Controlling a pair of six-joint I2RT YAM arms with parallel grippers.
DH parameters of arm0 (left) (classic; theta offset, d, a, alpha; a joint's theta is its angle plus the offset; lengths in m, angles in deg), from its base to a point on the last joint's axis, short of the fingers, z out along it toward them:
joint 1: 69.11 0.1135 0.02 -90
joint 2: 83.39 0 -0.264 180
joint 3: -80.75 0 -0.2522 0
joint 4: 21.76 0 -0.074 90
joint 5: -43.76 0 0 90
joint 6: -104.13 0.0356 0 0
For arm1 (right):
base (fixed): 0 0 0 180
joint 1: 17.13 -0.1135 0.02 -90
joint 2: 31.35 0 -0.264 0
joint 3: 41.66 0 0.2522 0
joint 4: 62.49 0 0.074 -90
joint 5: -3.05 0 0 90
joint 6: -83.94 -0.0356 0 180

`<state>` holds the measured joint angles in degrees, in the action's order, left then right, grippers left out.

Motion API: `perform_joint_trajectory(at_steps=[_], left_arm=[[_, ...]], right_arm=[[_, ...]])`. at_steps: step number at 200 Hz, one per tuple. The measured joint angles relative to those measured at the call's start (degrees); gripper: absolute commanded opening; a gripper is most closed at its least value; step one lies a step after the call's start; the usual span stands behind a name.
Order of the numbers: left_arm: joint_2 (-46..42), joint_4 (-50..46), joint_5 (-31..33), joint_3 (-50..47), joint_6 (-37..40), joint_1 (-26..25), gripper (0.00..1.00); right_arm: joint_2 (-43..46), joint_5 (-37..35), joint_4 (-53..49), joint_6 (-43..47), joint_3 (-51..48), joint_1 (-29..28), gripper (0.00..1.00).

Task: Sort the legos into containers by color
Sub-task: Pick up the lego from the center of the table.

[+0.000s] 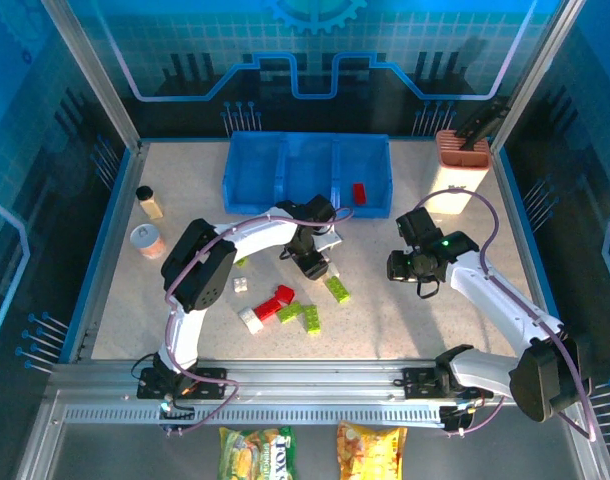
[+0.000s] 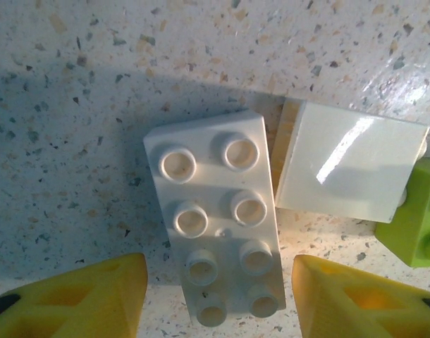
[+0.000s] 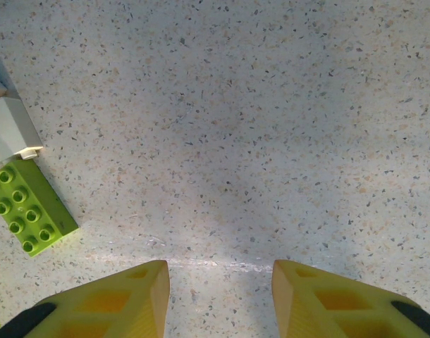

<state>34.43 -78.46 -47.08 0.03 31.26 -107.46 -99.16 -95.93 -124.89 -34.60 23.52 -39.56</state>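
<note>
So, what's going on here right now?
The left arm's tool straddles a white brick on the table, open on either side of it. The right tool hangs open over bare table. One red brick lies in the blue tray's right compartment. A green brick and others lie loose.

i'm looking into a robotics lab cell: aluminium frame (image 1: 90, 70), blue gear-printed wall panels (image 1: 315, 40), speckled table (image 1: 405, 320), a slotted mounting rail (image 1: 305, 382).
</note>
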Motion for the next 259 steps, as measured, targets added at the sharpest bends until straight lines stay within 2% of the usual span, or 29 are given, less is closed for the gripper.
perform_joint_trajectory(at_steps=[68,142,259], left_arm=[[1.66,0.2,0.04,0.59,-0.04,0.0,0.55],[1.77,0.39,0.72,0.72,-0.17,0.24,0.38],[0.02,0.72,1.14,0.07,-0.24,0.26,0.32]], right_arm=[[0.0,0.0,-0.52,0.0,0.0,0.0,0.44],[1.33,-0.02,-1.51,-0.02,0.0,0.0,0.44],[2.34,-0.02,-2.19,-0.24,0.13,0.0,0.44]])
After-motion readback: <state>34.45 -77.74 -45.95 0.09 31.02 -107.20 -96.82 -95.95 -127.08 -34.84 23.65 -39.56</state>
